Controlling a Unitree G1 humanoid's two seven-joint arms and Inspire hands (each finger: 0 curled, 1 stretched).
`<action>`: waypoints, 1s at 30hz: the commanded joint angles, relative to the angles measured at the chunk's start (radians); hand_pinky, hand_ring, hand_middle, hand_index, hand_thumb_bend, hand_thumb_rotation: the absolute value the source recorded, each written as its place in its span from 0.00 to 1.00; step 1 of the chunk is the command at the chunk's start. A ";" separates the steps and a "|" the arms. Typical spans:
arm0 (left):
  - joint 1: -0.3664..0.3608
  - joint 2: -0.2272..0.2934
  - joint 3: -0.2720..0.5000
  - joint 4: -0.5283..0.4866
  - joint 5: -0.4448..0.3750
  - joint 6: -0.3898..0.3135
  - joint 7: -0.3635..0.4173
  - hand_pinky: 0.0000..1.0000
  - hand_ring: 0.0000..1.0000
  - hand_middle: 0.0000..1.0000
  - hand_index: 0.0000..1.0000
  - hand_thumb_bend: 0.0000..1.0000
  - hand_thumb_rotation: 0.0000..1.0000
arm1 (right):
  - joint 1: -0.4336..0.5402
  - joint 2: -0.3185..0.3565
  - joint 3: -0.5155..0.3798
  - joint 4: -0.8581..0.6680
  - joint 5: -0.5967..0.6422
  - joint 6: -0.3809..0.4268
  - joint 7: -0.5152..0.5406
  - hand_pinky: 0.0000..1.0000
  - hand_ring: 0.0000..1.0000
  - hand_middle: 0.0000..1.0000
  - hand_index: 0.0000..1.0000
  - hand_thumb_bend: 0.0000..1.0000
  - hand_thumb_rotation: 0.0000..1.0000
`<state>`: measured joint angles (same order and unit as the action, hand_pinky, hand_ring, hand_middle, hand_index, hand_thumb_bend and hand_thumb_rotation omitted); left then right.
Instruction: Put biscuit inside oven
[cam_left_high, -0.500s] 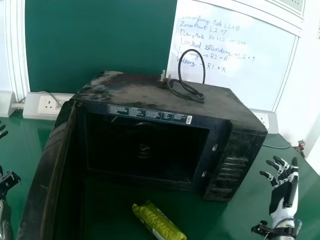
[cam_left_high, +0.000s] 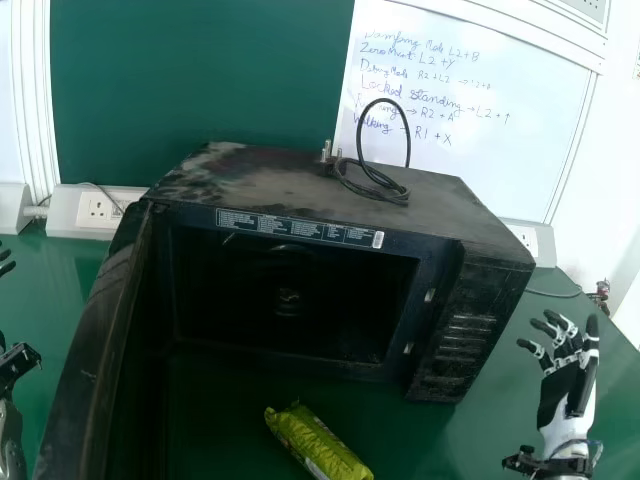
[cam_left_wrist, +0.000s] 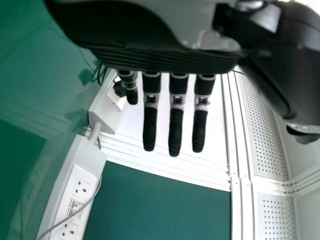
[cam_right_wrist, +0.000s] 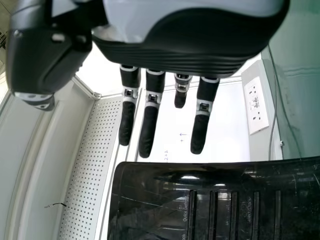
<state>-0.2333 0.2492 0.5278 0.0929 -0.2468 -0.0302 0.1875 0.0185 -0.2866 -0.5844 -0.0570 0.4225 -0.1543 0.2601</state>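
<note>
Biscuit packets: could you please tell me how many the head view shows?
1: the green packet lies before the open oven, its near end cut off by the bottom edge. More could be hidden in the dark interior.

R arm comes in at the near right, w/ a white shell & a black bracket (cam_left_high: 550, 463) round the wrist. R hand (cam_left_high: 562, 387) points to the far side, open; fingers slightly spread & a bit bent. L hand (cam_left_high: 8, 268) is at the far left, mostly cut off, fingertips poking in, w/ part of the L arm (cam_left_high: 10, 430) nearer. L wrist view: L hand (cam_left_wrist: 150, 55) has fingers straight, abt parallel, thumb apart. R wrist view: R hand (cam_right_wrist: 180, 50) similar, fingers extended w/ small gaps btwn, thumb apart too.
</note>
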 joint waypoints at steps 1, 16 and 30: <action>-0.012 0.012 -0.003 0.001 0.008 -0.008 -0.002 0.60 0.62 0.63 0.65 0.79 0.87 | 0.009 -0.024 0.004 0.007 0.022 -0.020 0.041 0.53 0.52 0.56 0.61 0.88 0.76; -0.003 0.010 -0.003 -0.015 0.008 0.000 0.001 0.60 0.62 0.63 0.65 0.79 0.87 | 0.058 -0.133 0.045 -0.135 -0.016 -0.060 0.191 0.53 0.51 0.55 0.59 0.96 0.86; -0.005 0.004 -0.003 -0.022 0.004 0.008 0.005 0.60 0.62 0.63 0.64 0.79 0.86 | 0.142 -0.310 0.061 -0.376 -0.130 0.044 0.243 0.56 0.62 0.65 0.68 0.86 0.65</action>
<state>-0.2324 0.2491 0.5279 0.0813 -0.2472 -0.0286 0.1888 0.1460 -0.5708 -0.5241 -0.3888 0.2751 -0.1506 0.4959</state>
